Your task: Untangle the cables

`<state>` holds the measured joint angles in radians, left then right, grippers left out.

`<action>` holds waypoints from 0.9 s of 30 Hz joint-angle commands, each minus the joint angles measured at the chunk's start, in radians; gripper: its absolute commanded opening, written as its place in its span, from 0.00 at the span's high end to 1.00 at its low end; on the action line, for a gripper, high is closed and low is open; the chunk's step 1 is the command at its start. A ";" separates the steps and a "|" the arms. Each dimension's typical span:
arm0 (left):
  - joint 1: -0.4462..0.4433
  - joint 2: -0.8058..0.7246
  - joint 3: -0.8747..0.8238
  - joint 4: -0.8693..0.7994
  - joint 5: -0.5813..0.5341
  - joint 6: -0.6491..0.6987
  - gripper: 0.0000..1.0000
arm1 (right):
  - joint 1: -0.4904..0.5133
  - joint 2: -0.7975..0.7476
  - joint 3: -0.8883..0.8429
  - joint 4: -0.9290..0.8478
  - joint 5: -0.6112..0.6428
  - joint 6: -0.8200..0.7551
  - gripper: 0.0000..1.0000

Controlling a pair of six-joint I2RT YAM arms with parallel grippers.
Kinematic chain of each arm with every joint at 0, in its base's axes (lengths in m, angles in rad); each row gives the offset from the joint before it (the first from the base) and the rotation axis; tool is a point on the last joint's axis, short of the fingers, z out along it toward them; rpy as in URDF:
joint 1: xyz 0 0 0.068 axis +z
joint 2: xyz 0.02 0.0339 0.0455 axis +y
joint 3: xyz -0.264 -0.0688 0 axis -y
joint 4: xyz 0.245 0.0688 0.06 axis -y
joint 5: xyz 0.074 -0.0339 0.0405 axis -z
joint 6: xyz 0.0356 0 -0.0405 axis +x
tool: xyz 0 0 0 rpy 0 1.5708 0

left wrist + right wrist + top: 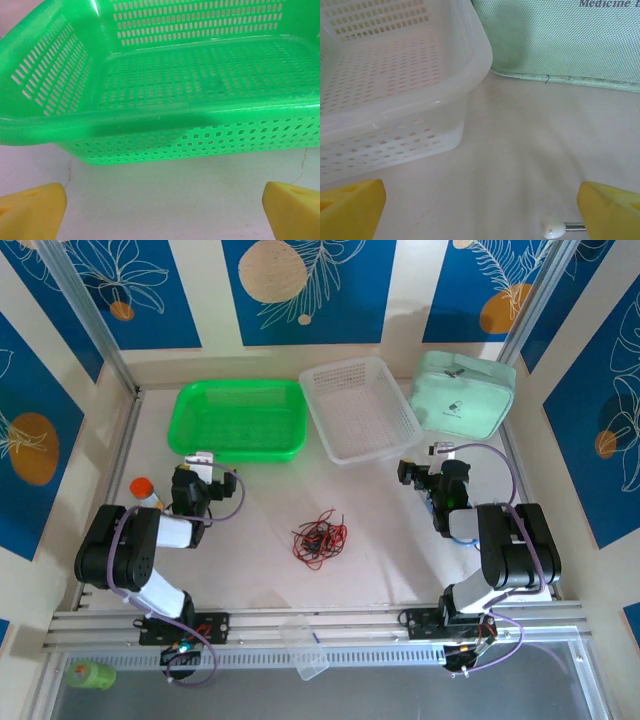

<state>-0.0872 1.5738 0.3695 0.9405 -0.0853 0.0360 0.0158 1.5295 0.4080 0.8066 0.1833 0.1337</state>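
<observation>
The cables (319,537) lie as one tangled heap of thin red and black wires on the white table, between the two arms. My left gripper (200,462) hovers at the left, just in front of the green basket, well away from the heap. Its yellow fingertips (32,210) stand wide apart with only bare table between them. My right gripper (420,468) is at the right, near the white basket's corner. Its yellow fingertips (350,207) are also spread wide, holding nothing.
A green basket (190,405) and a white basket (322,375) stand at the back, with a mint-green pouch (462,392) at the back right. An orange-capped bottle (145,490) stands by the left arm. A small white knob on a metal pin (554,228) lies near my right fingers.
</observation>
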 commanded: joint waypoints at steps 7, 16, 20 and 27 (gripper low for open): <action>0.009 -0.008 0.005 0.001 0.018 0.018 0.00 | -0.004 -0.008 0.000 0.018 -0.015 -0.011 0.01; 0.009 -0.008 0.005 0.001 0.018 0.018 0.00 | -0.005 -0.008 0.000 0.018 -0.015 -0.011 0.01; 0.010 -0.008 0.006 0.001 0.017 0.018 0.00 | -0.004 -0.009 0.000 0.019 -0.015 -0.011 0.01; 0.006 -0.025 -0.002 0.008 -0.030 0.009 0.00 | 0.007 -0.029 -0.004 0.011 0.006 -0.016 0.05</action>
<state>-0.0872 1.5734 0.3695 0.9405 -0.0895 0.0360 0.0151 1.5288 0.4080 0.8062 0.1802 0.1307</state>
